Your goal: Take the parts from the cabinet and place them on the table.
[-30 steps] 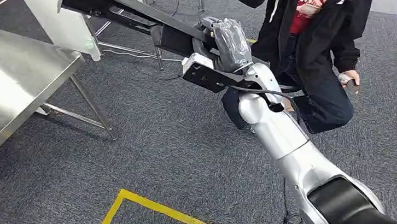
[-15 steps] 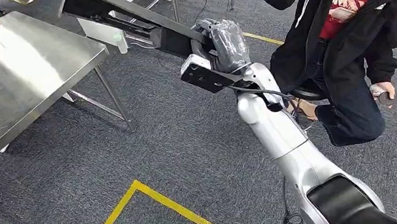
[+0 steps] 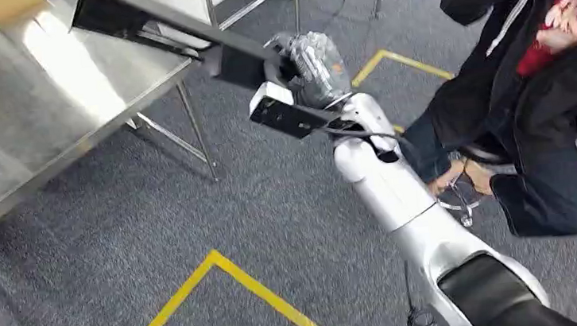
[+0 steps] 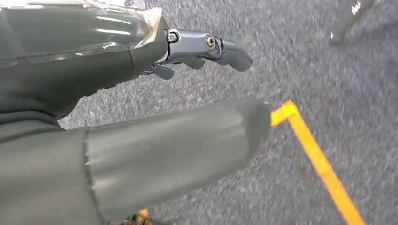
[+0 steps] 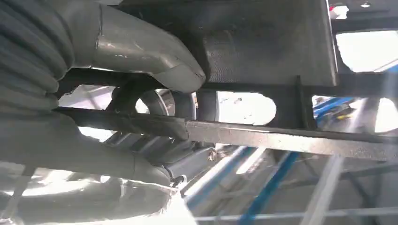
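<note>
Head view: the right hand [image 3: 310, 67] grasps a long black metal part [image 3: 168, 27] at its near end, its long axis running up and left so that the far end hangs over the edge of the steel tabletop [image 3: 17, 117]. Grey carpet with yellow floor tape [image 3: 224, 277] lies open below, and a seated person [image 3: 535, 107] is close on the right. Left wrist view: the left hand [image 4: 141, 93] hangs above the carpet, fingers [image 4: 206, 47] apart and grasping nothing.

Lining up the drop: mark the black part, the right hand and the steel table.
black part [image 3: 148, 21], head view, on its long bar.
right hand [image 3: 310, 69], head view, on its covered back.
steel table [image 3: 40, 99], head view, on bare top.
</note>
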Motion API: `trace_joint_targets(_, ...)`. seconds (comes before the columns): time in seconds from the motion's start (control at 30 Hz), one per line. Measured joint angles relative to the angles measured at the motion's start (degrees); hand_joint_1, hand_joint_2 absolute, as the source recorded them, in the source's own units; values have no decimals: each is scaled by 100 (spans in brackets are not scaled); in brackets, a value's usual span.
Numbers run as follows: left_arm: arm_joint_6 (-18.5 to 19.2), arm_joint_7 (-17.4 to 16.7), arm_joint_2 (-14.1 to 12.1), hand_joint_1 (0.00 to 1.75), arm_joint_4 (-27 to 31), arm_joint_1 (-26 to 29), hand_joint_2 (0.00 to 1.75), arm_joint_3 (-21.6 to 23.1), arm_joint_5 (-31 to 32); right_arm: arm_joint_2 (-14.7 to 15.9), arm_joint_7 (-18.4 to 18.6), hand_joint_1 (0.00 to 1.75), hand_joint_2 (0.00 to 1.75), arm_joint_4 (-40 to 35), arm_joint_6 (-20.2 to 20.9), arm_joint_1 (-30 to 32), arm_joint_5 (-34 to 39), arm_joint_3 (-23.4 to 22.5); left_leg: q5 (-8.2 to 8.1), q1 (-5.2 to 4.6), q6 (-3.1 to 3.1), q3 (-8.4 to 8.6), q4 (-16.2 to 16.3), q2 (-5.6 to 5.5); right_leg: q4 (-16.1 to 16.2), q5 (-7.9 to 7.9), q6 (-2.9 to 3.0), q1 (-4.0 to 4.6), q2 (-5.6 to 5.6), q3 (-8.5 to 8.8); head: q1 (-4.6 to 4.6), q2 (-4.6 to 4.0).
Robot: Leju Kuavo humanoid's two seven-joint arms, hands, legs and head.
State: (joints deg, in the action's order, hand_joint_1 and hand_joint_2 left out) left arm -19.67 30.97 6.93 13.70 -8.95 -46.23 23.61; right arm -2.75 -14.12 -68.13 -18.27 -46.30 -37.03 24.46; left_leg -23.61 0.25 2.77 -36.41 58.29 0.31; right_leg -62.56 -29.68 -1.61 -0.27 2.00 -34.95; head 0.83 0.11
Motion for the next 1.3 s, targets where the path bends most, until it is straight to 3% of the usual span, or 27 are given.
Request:
trace_joint_targets(0.07, 0, 2, -2, 0, 0, -4, 0, -15, -15, 11, -11, 175, 175, 28, 0, 16, 4, 4, -1, 4, 21, -4, 0, -121, -935, -328, 41, -33, -136, -478, 33, 0)
trace_joint_targets(0.1, 0, 2, -2, 0, -2, 1, 0, -20, -17, 15, -9, 175, 175, 52, 0, 35, 4, 9, -1, 4, 21, -4, 1, -194, -1311, -415, 19, -35, -153, -678, 33, 0)
trace_joint_targets(0.13, 0, 2, 4, 0, -2, 11, 0, -24, -24, 15, -9, 175, 175, 68, 0, 51, 7, 11, 0, 4, 20, -4, 2, -258, -1408, -396, -18, -37, -161, -754, 33, 0)
trace_joint_targets(0.17, 4, 2, 7, 0, -2, 21, 0, -31, -24, 24, -9, 175, 175, 81, 0, 55, 9, 11, 2, 6, 17, -3, 6, -330, -1204, -269, -71, -42, -167, -681, 35, 0)
trace_joint_targets(0.23, 11, 2, 13, 0, -2, 22, 0, -44, -24, 26, -9, 175, 175, 87, 0, 42, 15, 13, 7, 17, 3, 3, 13, -449, -281, 136, -179, -72, -217, -260, 33, 0)
trace_joint_targets(0.27, 13, 4, 15, 0, -2, 22, 0, -44, -24, 26, -11, 175, 175, 87, 0, 34, 15, 17, 5, 17, -20, -6, 24, -496, 222, 312, -218, -114, -365, -24, 35, 0)
trace_joint_targets(0.3, 13, 4, 11, 0, -2, 18, 0, -46, -24, 31, -13, 175, 175, 94, 0, 31, 18, 17, -11, -29, -67, -42, 71, -544, 393, 330, -176, -114, -463, 75, 33, 0)
trace_joint_targets(0.4, 15, 4, 13, 0, -2, 45, 0, -50, -22, 15, -11, 175, 175, 103, 4, 41, 15, 35, 32, 28, -164, -58, 13, -640, 391, 355, -54, -68, -345, 64, 26, 0)
trace_joint_targets(0.43, 15, 4, -8, 0, 0, 52, 0, -53, -22, 9, -13, 175, 175, 103, 9, 37, 13, 37, 29, 30, -208, -74, 14, -676, 429, 384, 0, -117, -295, 82, 26, 0)
trace_joint_targets(0.47, 15, 2, -9, 0, -4, 59, 0, -55, -22, 0, -13, 175, 175, 101, 13, 24, 9, 35, -30, 35, -225, -89, 81, -536, 461, 404, 35, -137, -251, 110, 28, 0)
trace_joint_targets(0.5, 13, 2, -2, 0, -4, 55, 0, -55, -22, -4, -13, 175, 175, 101, 22, 24, -2, 37, -200, 19, -261, -185, 308, -295, 477, 403, 102, -140, -219, 124, -35, 0)
trace_joint_targets(0.53, 13, 2, -7, 0, -4, 48, 0, -55, -22, -2, -15, 175, 175, 101, 28, 22, -2, 37, -428, 38, -292, -383, 723, -170, 477, 398, 128, -125, -179, 128, -39, 0)
trace_joint_targets(0.6, 13, -2, -6, 0, -4, 50, 0, -55, -22, 4, -15, 175, 175, 107, 42, 39, -2, 37, -788, 66, -342, -820, 1588, -82, 475, 387, 141, -107, -84, 124, -41, 0)
trace_joint_targets(0.63, 13, -2, -6, 0, -4, 52, 0, -57, -22, 7, -15, 175, 175, 114, 44, 49, -2, 37, -805, 80, -358, -926, 1778, -69, 474, 384, 140, -104, -41, 123, -41, 0)
trace_joint_targets(0.67, 13, -2, -9, 0, -4, 53, 0, -59, -28, 7, -15, 175, 175, 120, 53, 55, -2, 39, -693, 92, -367, -891, 1690, -58, 473, 381, 139, -104, 10, 127, -41, 0)
trace_joint_targets(0.73, 13, -2, -22, 0, -4, 54, 0, -61, -33, 4, -15, 175, 175, 133, 77, 42, -2, 42, -255, 96, -351, -474, 885, 19, 472, 371, 137, -105, 96, 141, -41, 0)
trace_joint_targets(0.77, 13, 6, -31, 0, -4, 53, 0, -61, -35, 4, -15, 175, 175, 133, 90, 31, -2, 44, -46, 92, -323, -167, 345, 167, 471, 357, 115, -102, 133, 159, -44, 0)
trace_joint_targets(0.8, 15, 9, -30, 0, -2, 47, 0, -63, -39, 4, -15, 175, 175, 136, 94, 21, -2, 44, -66, 48, -311, -7, 51, 379, 460, 330, 74, -33, 163, 163, -44, 0)
trace_joint_targets(0.93, 20, 28, -35, 0, -2, 51, 0, -63, -50, 11, -15, 175, 175, 160, 103, -6, -2, 50, -36, -6, -175, -37, 28, 120, 494, 301, -32, 7, 355, 219, -9, 0)
trace_joint_targets(0.97, 22, 35, -28, 0, -2, 56, 0, -63, -50, 13, -15, 175, 175, 160, 103, -12, -2, 48, 9, 58, -109, 16, -34, 73, 434, 243, -77, -1, 274, 146, 0, 0)
trace_joint_targets(1.03, 24, 42, -31, 0, -2, 45, 0, -63, -50, 31, -20, 175, 175, 166, 103, -26, 0, 41, 27, 41, -28, 9, -43, -13, -160, -44, -19, -42, -62, -96, 20, 0)
trace_joint_targets(1.1, 26, 41, -28, 0, -2, 42, 0, -63, -50, 55, -22, 175, 175, 196, 103, -8, 0, 41, 24, 41, -21, 7, -41, -135, -1122, -378, 7, -55, -147, -574, 26, 0)
trace_joint_targets(1.13, 28, 41, -28, 0, -2, 48, 0, -63, -50, 63, -20, 175, 175, 212, 103, 10, 0, 42, 24, 40, -21, 8, -40, -204, -1399, -421, -26, -47, -163, -726, 26, 0)
trace_joint_targets(1.17, 33, 42, -22, 0, -2, 56, 0, -66, -50, 68, -22, 175, 175, 223, 103, 16, 0, 42, 24, 40, -22, 8, -36, -276, -1362, -355, -65, -50, -169, -736, 26, 0)
trace_joint_targets(1.23, 33, 42, -13, 0, -2, 59, 0, -66, -50, 87, -20, 175, 175, 236, 103, 6, 0, 42, 27, 47, -30, 12, -29, -400, -569, 15, -176, -66, -187, -388, 28, 0)
trace_joint_targets(1.27, 33, 42, -11, 0, -2, 58, 0, -66, -50, 85, -20, 175, 175, 236, 103, -7, 0, 42, 23, 48, -42, 13, -19, -454, -40, 219, -221, -94, -250, -142, 28, 0)
trace_joint_targets(1.3, 33, 41, -15, 0, -2, 58, 0, -63, -50, 92, -22, 175, 175, 238, 103, -14, 0, 42, 21, 44, -74, -6, -10, -495, 359, 321, -237, -148, -448, 30, 31, 0)
